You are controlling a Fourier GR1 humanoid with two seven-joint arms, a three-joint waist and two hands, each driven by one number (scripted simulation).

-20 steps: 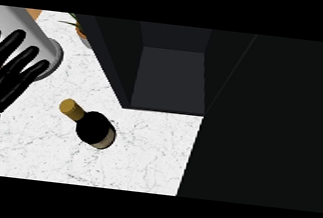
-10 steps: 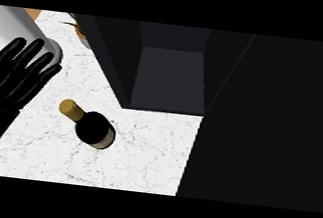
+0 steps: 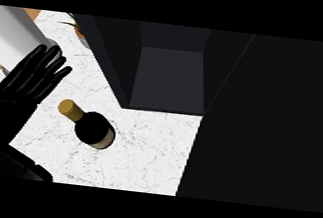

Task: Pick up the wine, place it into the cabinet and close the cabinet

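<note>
The dark glass wine bottle with the gold foil cap (image 3: 88, 123) stands upright on the white marbled counter top (image 3: 140, 154), left of centre in the frame, seen almost straight down so that its cap points toward the upper left. It is free of any grasp. Just to its left, coming up from the lower left corner, is the robot's black left hand (image 3: 26, 83), its fingers straight and slightly spread, tips aimed at the upper part of the frame; the hand is near the bottle but not touching it. Behind the fingertips, at the upper left edge, lies a pale grey cylinder (image 3: 5, 38), and I cannot tell what it belongs to. The dark open cabinet (image 3: 168, 76) sits in the upper middle of the frame, its grey inner floor showing, just beyond the bottle. A broad black panel (image 3: 274, 124) fills the right side. A bit of green and orange (image 3: 76, 25) peeks out at the top left beside the cabinet
</note>
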